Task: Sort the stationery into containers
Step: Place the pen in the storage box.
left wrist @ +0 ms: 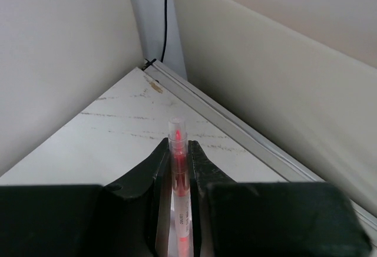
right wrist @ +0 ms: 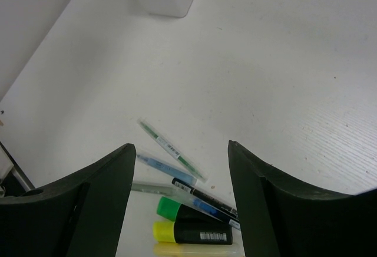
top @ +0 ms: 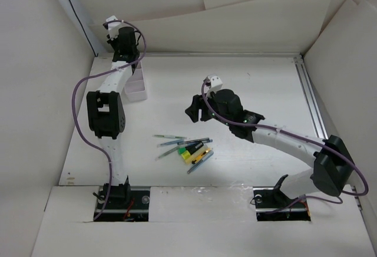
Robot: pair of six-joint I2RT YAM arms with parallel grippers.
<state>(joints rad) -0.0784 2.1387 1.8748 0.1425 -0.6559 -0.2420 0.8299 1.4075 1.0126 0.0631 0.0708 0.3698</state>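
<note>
Nearest your side of the tabletop (top: 247, 92), between the two arm bases, lies the loose stationery. A yellow highlighter (right wrist: 191, 232) and a green highlighter (right wrist: 177, 210) sit side by side and touching. Their long axes slant from near left to far right in the top view. A blue pen (top: 200, 161) lies just beside them on the near right, at about the same slant. More thin pens fan out on their far side. The farthest of these is a teal pen (top: 169, 136), which runs almost straight left to right.

Your right claw (right wrist: 179, 146) hangs just beyond this pile. Its jaws are spread wide, with nothing between them, and the wrist camera looks down on the pens through the gap.

Farther off on the left stands the white box (top: 136, 89), open side up. In the top view the left forearm (top: 115, 83) crosses right beside it and hides part of its left edge.

Farthest of all is your left claw (left wrist: 178, 148), up at the far left corner and clamped on a red pen (left wrist: 177, 128). The pen's long axis runs straight out along the fingers. Its clear-capped end sticks out past the tips and points toward the corner. There a metal rail (left wrist: 235, 127) edges the tabletop and a black cable (left wrist: 165, 21) climbs the wall.
</note>
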